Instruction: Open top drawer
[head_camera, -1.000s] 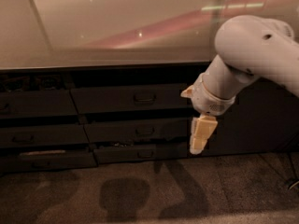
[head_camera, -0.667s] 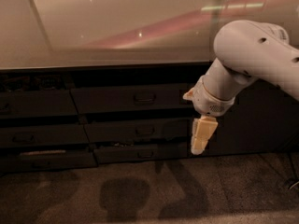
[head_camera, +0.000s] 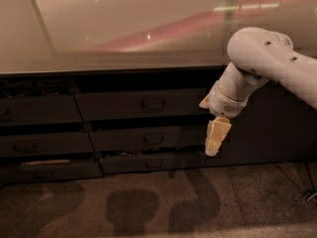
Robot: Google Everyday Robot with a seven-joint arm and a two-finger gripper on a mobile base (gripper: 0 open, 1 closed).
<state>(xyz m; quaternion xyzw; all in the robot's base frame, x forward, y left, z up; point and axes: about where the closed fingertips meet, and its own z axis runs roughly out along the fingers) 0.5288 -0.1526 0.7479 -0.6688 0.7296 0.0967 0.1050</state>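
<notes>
Three stacked rows of dark grey drawer fronts run under a glossy counter (head_camera: 124,29) that fills the upper third of the frame. Top drawer (head_camera: 114,105): widest front, centre of frame, just below the counter edge, small dark loop handle (head_camera: 153,103) at its middle. Front sits roughly in line with its neighbours; whether it is pulled out at all cannot be told. White arm (head_camera: 267,58) enters from the upper right and bends down toward the drawers. Gripper (head_camera: 213,148): cream-coloured, pointing downward, right of centre, below the top drawer's right end and level with the middle drawer (head_camera: 133,139). It is well apart from the handle and holds nothing visible. Seen edge-on, so clenched or released cannot be told. Plain dark door (head_camera: 277,128) stands behind the arm at right. Speckled floor (head_camera: 257,202) along the bottom shows soft shadows.
</notes>
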